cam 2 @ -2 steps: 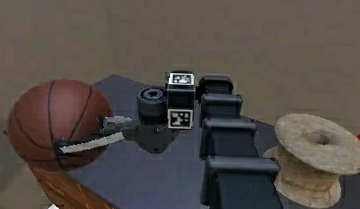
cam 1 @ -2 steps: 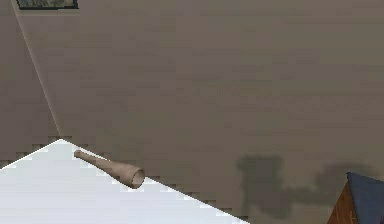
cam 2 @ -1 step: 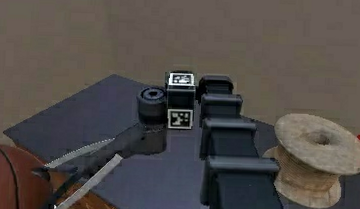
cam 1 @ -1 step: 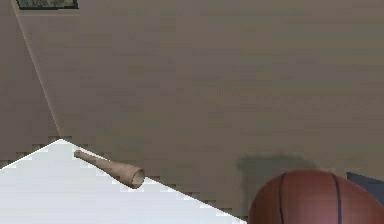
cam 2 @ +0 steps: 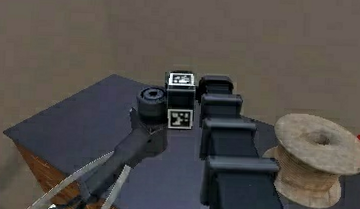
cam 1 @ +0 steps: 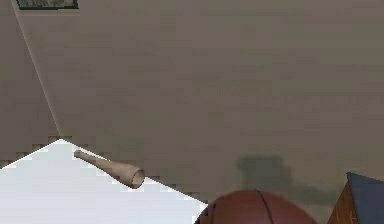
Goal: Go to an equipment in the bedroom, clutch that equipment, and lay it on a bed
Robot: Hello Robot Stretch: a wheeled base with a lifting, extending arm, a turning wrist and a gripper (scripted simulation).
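Nearest in, the dark arm bar [cam 2: 232,144] rises from the bottom edge, and off its end the gripper [cam 2: 75,194] angles down, its fingers over the near edge of a dark tabletop [cam 2: 77,119]. They run to the picture's edge, so it cannot be told whether the gripper has hold of anything. A wooden spool [cam 2: 312,147] sits on the far side of the arm from the gripper, on that same top.

Ahead of the robot, and by the look of it well apart from the gripper, a baseball bat [cam 1: 110,168] lies flat on a white surface [cam 1: 50,190], with a basketball [cam 1: 255,208] just beyond that surface's corner.

Either could be the equipment. If the white surface is the bed and the bat is the pick, the laying looks done. If not, reaching, clutching and carrying are all left.
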